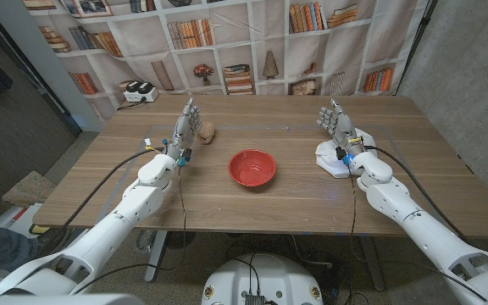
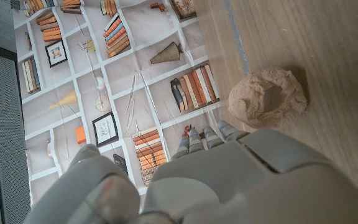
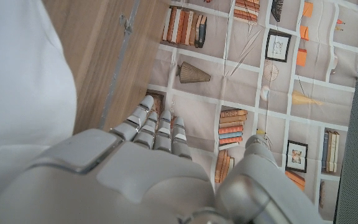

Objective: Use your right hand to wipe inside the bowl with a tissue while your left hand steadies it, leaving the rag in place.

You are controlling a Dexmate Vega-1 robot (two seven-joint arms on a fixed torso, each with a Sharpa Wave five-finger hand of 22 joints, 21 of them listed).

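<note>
A red bowl (image 1: 252,167) stands upright at the middle of the wooden table (image 1: 278,199). My left hand (image 1: 185,125) is open to the bowl's far left, fingers apart, holding nothing. Just beside it lies a brown crumpled rag (image 1: 205,131), which the left wrist view shows as a tan lump (image 2: 267,98) beyond my left hand (image 2: 229,180). My right hand (image 1: 337,123) is open at the bowl's right. A white tissue (image 1: 332,158) lies under its wrist, seen as a white sheet (image 3: 17,74) beside my right hand (image 3: 135,168).
A white and black device (image 1: 139,91) sits at the table's far left corner. A backdrop printed with bookshelves (image 1: 252,42) hangs behind the table. Thin tape marks (image 1: 148,141) lie on the wood near my left wrist.
</note>
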